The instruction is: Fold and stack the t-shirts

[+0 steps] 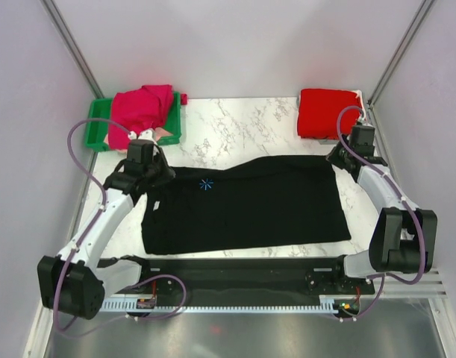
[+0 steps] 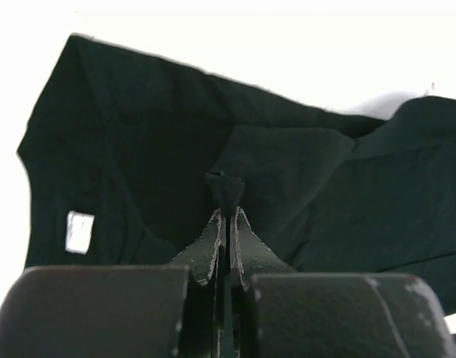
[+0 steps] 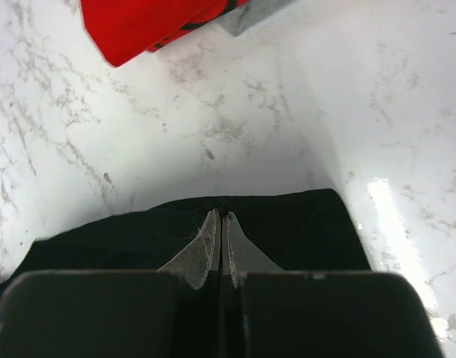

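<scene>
While the black t-shirt [image 1: 250, 205] lies spread across the middle of the marble table [image 1: 242, 130], I have both grippers on its far edge. My left gripper [image 2: 228, 212] sits at the far-left corner. Its fingers are pressed together on a small pinch of black cloth that stands up just past the tips, with the rest of the shirt bunched in folds beyond it. My right gripper [image 3: 221, 218] is at the far-right corner, also closed, with the hem caught at its fingertips and bare marble past them.

A light-blue starburst logo [image 1: 206, 184] shows on the shirt, right of my left gripper; it carries no letters. In the left wrist view a small white tag [image 2: 80, 231] sits on the cloth to the left, too washed out to read.

The red t-shirt [image 1: 328, 112] lies folded in the far-right corner, just beyond my right gripper. A magenta t-shirt [image 1: 142, 108] is heaped over the green bin [image 1: 101, 138] at the far left, with peach cloth [image 1: 164, 134] showing at its near edge.
</scene>
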Robot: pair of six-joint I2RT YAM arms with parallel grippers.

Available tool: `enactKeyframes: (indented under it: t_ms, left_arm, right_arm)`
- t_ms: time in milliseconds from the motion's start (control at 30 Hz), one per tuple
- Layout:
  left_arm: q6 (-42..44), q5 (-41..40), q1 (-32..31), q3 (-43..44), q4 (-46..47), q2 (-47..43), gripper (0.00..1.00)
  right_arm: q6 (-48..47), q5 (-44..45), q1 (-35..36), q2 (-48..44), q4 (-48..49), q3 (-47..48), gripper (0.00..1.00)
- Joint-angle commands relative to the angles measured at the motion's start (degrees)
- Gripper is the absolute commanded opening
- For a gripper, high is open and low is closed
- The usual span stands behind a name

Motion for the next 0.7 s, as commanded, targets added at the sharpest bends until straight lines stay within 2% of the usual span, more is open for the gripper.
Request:
enactKeyframes:
  t_ms: [0,400,533,567,600,633,667]
  left_arm:
    - [-1.3,-3.2,-0.2,-3.6,1.0,-6.1,0.02]
    - [-5.1,-2.1,-0.2,-14.3,0.5,-14.1,0.02]
    - [-11.9,-4.1,-0.2,-17.6,-2.1,-18.9,0.03]
    - [-13.2,-4.9,-0.2,-18.7,-2.4,-22.2,0.03]
    - [-14.4,-5.4,-0.2,-21.0,-2.7,-23.9,0.04]
    - [-16.3,-5.7,-0.2,-22.0,-2.9,-25.8,0.32]
    - [-17.0,-5.4,-0.2,-23.2,-3.0,-27.5,0.51]
  right_arm:
    - [1.4,2.6,-3.1,-2.0,2.1,-1.8,0.0]
    - [3.5,-0.5,-5.2,0.8,2.8,-4.1,0.0]
    - [8.4,1.9,-7.2,0.4,-0.3,-7.1,0.0]
    - [9.6,1.8,-9.3,0.2,-0.1,-8.4,0.04]
    - [11.6,1.4,-10.4,-0.1,0.4,-10.5,0.15]
    - [11.7,-0.4,-11.2,-0.1,0.6,-11.2,0.36]
    - [11.4,-1.8,-11.8,0.2,2.0,-11.7,0.62]
